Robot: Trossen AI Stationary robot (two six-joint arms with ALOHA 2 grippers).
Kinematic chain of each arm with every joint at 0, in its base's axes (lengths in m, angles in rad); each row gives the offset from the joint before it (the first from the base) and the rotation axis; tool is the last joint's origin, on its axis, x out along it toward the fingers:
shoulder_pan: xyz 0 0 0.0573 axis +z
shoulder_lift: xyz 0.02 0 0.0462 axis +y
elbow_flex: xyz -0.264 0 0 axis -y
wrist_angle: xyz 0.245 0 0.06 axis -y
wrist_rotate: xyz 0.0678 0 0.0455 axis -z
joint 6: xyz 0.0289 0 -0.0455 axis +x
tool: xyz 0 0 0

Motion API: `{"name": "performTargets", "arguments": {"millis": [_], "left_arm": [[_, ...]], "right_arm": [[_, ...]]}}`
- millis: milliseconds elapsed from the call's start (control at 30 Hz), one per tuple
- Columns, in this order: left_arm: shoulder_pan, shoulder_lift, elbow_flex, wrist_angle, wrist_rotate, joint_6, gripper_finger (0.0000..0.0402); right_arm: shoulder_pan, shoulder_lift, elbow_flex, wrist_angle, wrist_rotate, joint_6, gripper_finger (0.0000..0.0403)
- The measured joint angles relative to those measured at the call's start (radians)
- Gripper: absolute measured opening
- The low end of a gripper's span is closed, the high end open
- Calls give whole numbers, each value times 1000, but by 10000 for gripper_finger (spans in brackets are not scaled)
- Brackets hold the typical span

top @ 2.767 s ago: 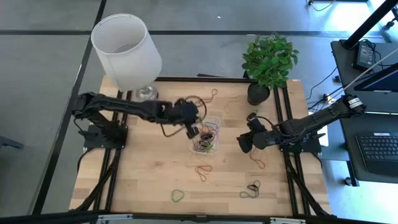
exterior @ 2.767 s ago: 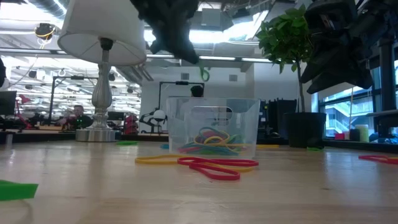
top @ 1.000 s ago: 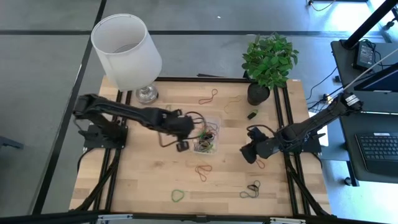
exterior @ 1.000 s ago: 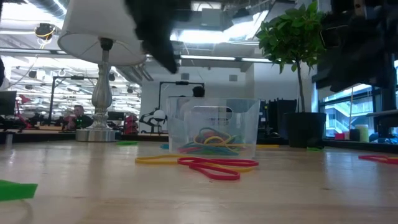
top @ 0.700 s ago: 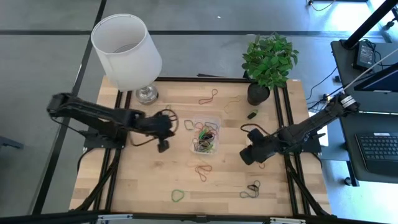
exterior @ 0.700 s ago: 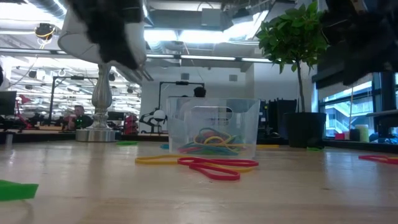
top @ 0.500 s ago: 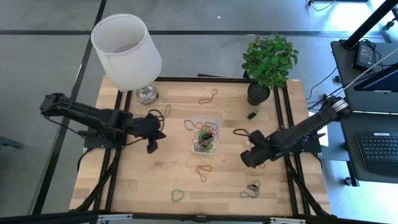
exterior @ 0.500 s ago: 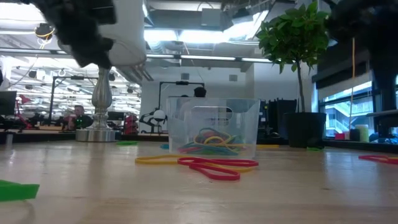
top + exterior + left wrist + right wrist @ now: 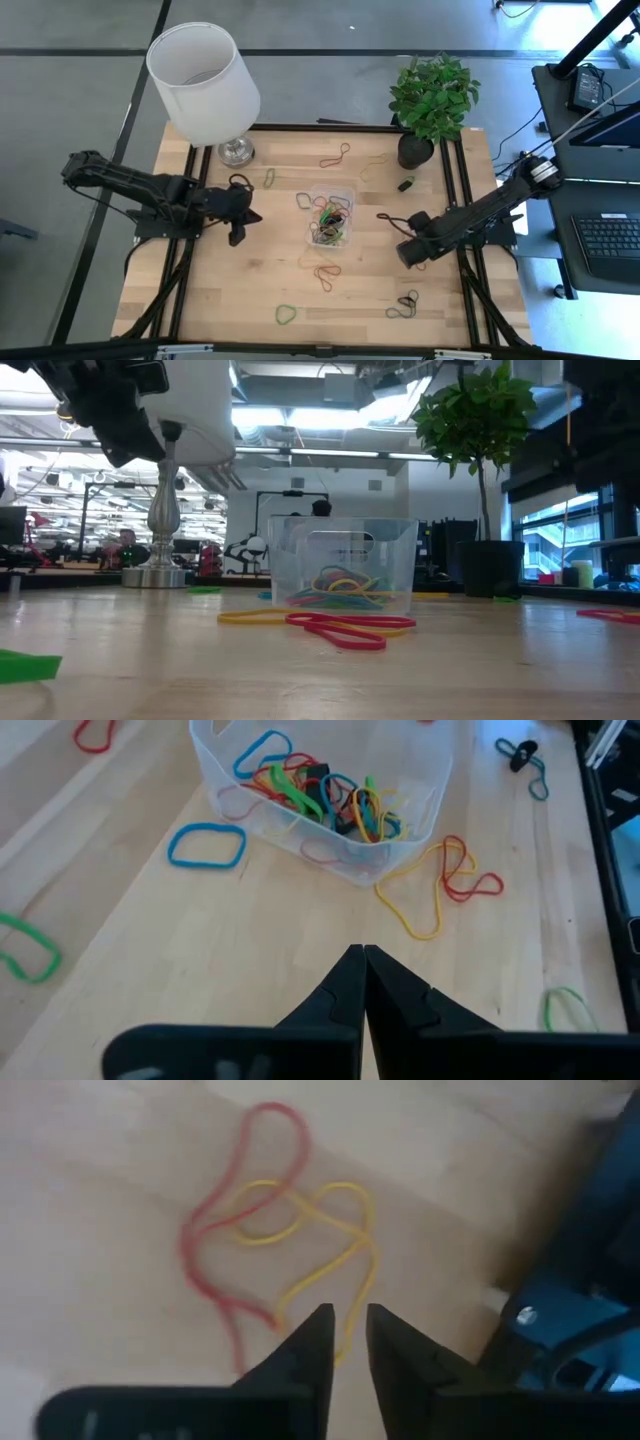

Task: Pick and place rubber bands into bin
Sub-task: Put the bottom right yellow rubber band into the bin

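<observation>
**Left arm clear of bin; right over next bands**

Right gripper (image 9: 347,1320), jaws narrowly parted, hovered over tangled red-and-yellow rubber bands (image 9: 285,1255), seemingly empty. Left gripper (image 9: 362,963), pinched closed, had withdrawn from the bin (image 9: 331,215) mid-table, likely after a drop; strays remained.

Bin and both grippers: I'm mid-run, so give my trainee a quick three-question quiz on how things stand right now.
1. True or false: the left gripper is shut on a rubber band.
2. The blue band nearest the bin lies: A) inside the bin; B) on the table beside the bin; C) between the right gripper's fingers.
3. Fill in: the right gripper, fingers slightly apart, points at a red band tangled with a ____ one.

Key: 1 false, it is shut but holds nothing; 2 B; 3 yellow.
</observation>
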Motion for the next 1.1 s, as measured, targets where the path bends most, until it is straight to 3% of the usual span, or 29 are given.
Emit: {"name": "performTargets", "arguments": {"millis": [233,400,567,700,867,1100], "left_arm": [[0,4,0,-1,-4,0,1],[0,4,0,-1,-4,0,5],[0,4,0,1,-4,0,2],[0,4,0,2,-4,-1,3],[0,4,0,2,-4,-2,5],[0,4,0,5,-4,-3,2]], "right_arm": [[-19,-49,-143,72,1,-2,131],[-28,-54,-245,239,2,-3,171],[-29,-65,-311,332,16,4,187],[-29,-62,-305,334,15,-3,140],[-29,-54,-285,337,11,-17,20],[-25,-51,-142,187,-11,-24,5]]}}
